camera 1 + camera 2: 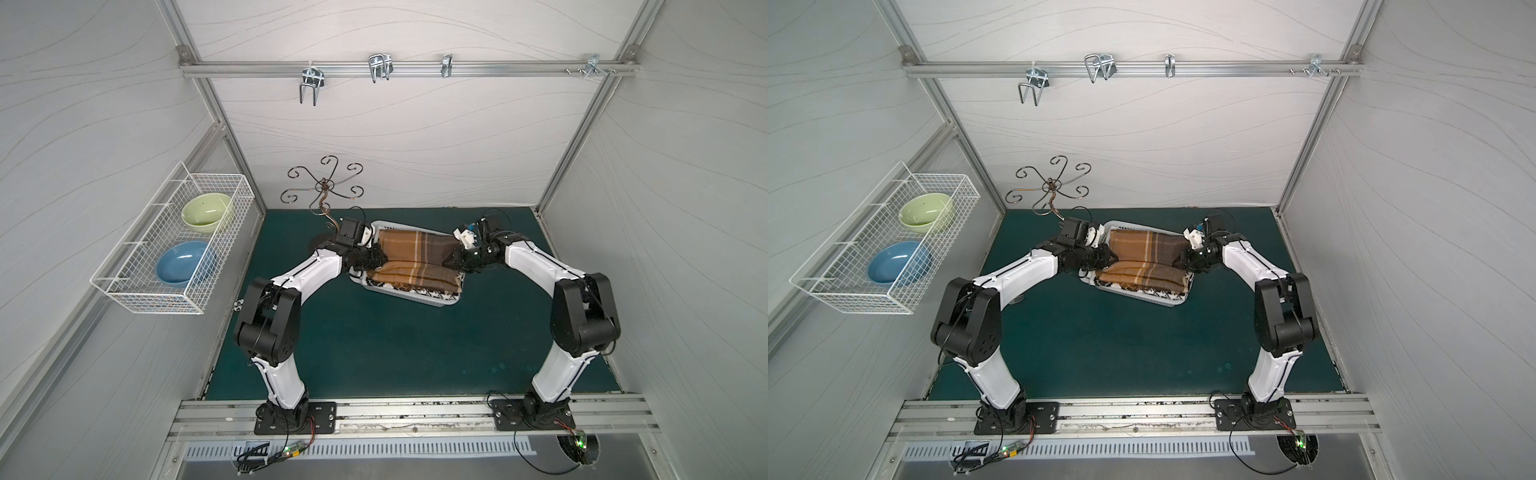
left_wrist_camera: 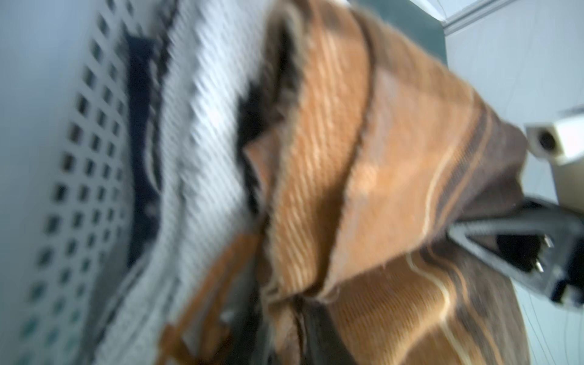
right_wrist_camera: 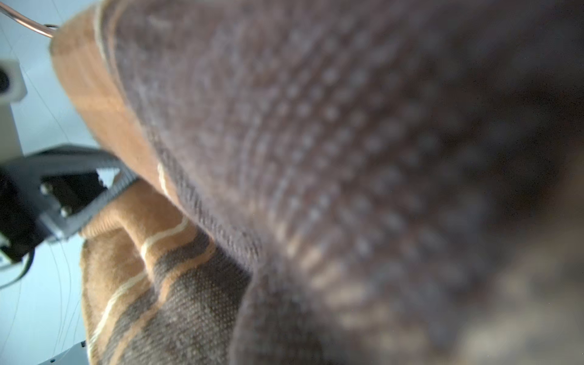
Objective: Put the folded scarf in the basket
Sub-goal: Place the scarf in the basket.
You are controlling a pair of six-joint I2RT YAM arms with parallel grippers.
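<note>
Both the left arm [image 1: 299, 270] and the right arm [image 1: 536, 262] reach across the mat [image 1: 395, 353] to the basket [image 1: 448, 302], which sits near the back wall. Inside it the scarf [image 1: 411, 253] lies folded on a black-and-white cloth [image 1: 419, 293], its rear part humped up between the grippers. The left gripper [image 3: 126, 177] is pinched on the scarf's left end. The right gripper [image 2: 455, 230] meets the opposite end. Its tips are buried in fabric, so whether it grips cannot be told.
</note>
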